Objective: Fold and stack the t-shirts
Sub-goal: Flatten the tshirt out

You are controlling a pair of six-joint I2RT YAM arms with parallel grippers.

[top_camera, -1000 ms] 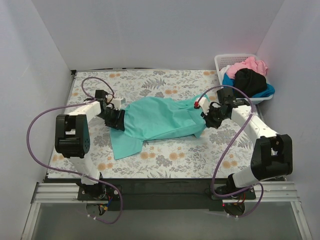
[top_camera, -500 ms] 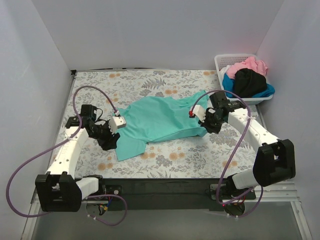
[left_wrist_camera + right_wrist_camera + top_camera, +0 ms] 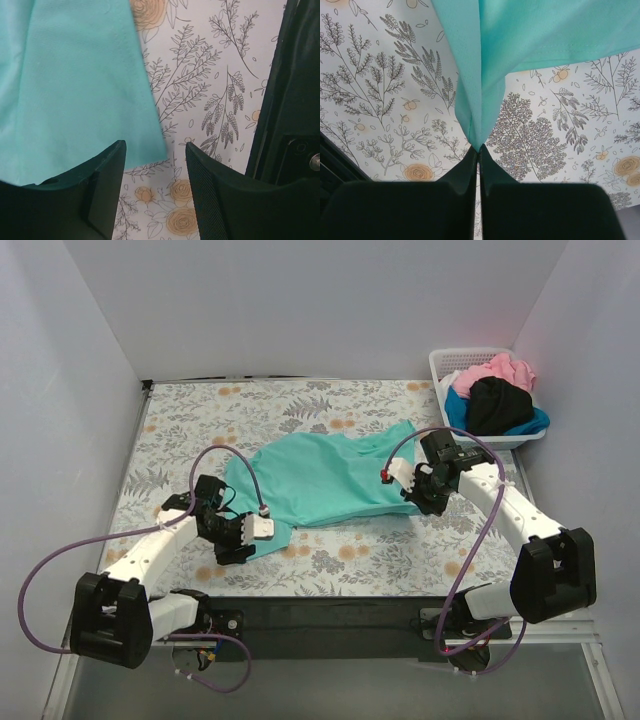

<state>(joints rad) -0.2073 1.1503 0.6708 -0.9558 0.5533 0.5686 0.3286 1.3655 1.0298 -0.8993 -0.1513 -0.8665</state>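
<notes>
The teal-green t-shirt lies spread across the middle of the floral table cloth. My right gripper is shut on a pinched fold at the shirt's right edge. My left gripper is open and empty, low over the cloth at the shirt's near-left corner; the corner's edge shows between its fingers. Pink, black and blue t-shirts are heaped in the basket.
The white lattice basket stands at the back right corner. Purple cables loop from both arms over the table. Grey walls close in the left, back and right sides. A black rail runs along the near edge.
My left gripper has left the shirt's left side and moved toward the near edge, still open at the near-left corner. The right gripper has barely moved and stays shut on the shirt.
</notes>
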